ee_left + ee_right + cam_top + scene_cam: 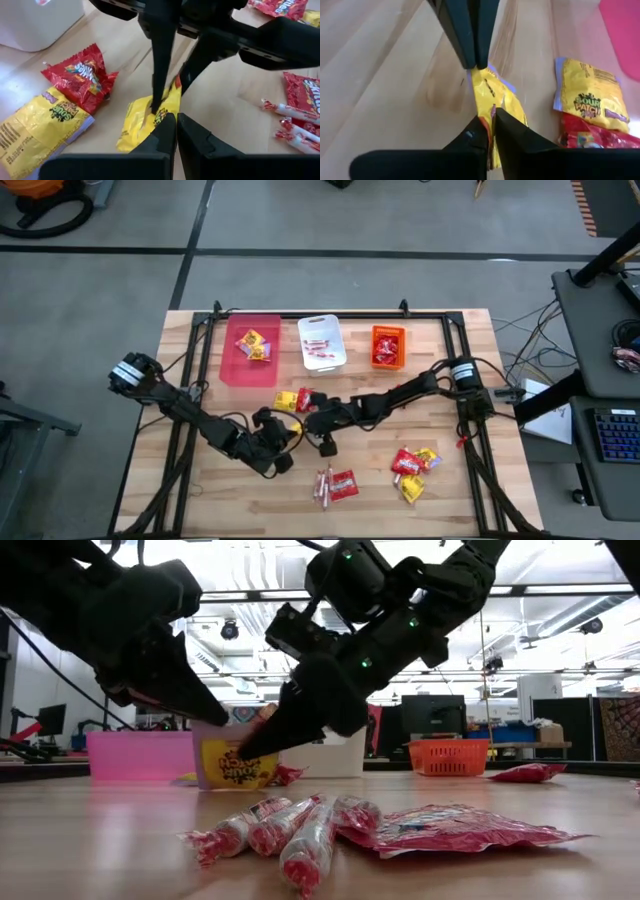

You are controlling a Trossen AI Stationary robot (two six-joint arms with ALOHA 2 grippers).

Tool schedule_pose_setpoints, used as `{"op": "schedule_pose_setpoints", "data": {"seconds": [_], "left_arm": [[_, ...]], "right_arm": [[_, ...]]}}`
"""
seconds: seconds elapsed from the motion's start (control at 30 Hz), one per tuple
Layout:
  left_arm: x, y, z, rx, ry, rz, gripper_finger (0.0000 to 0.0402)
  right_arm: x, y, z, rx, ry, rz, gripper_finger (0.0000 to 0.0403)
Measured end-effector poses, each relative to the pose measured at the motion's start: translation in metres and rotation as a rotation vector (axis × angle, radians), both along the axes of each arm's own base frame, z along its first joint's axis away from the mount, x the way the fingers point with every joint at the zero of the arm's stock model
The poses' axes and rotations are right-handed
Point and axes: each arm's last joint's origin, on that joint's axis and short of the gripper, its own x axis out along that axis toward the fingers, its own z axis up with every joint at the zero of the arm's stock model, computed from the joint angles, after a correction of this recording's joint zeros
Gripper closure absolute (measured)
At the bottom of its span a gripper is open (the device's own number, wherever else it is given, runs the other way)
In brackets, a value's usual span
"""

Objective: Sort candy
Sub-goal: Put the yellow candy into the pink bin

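Here, both pincers meet at worktop centre over one yellow packet.
Right pincer (487, 117): clenched on the yellow Sour Patch packet (495, 100), nipping one edge; it reaches in from three o'clock.
Left pincer (176, 125): fingers pressed together, grasping the same packet; its tips sit at the packet's opposite edge, coming from eight o'clock.
Packet's place: mid-worktop, at six o'clock from the pink bin (252, 365), just beside a red Skittles packet (82, 75) and another yellow packet (37, 125).
Long axis: runs roughly between the two pincers' tips, judging by the right wrist view.
Nearer arm: the right already has it.
Other candy: sticks (290, 830) and packets lie toward six o'clock.
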Motion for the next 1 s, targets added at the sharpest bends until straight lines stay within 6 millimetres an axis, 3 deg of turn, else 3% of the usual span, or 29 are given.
{"op": "schedule_pose_setpoints", "data": {"seconds": [0.2, 0.5, 0.77, 1.0], "left_arm": [[-0.001, 0.000, 0.019, 0.060, -0.022, -0.072, 0.0378], [-0.015, -0.001, 0.047, 0.213, -0.069, -0.171, 0.0281], [-0.010, -0.006, 0.041, 0.241, -0.093, -0.191, 0.0228], [-0.002, -0.009, 0.033, 0.281, -0.138, -0.124, 0.0232]], "right_arm": [[-0.011, 0.000, 0.019, 0.034, 0.067, 0.043, 0.0393], [-0.036, -0.002, 0.049, 0.064, 0.004, 0.044, 0.0394], [-0.051, -0.004, 0.062, 0.107, -0.218, 0.039, 0.0394], [-0.049, -0.003, 0.067, 0.092, -0.281, 0.053, 0.0394]]}}
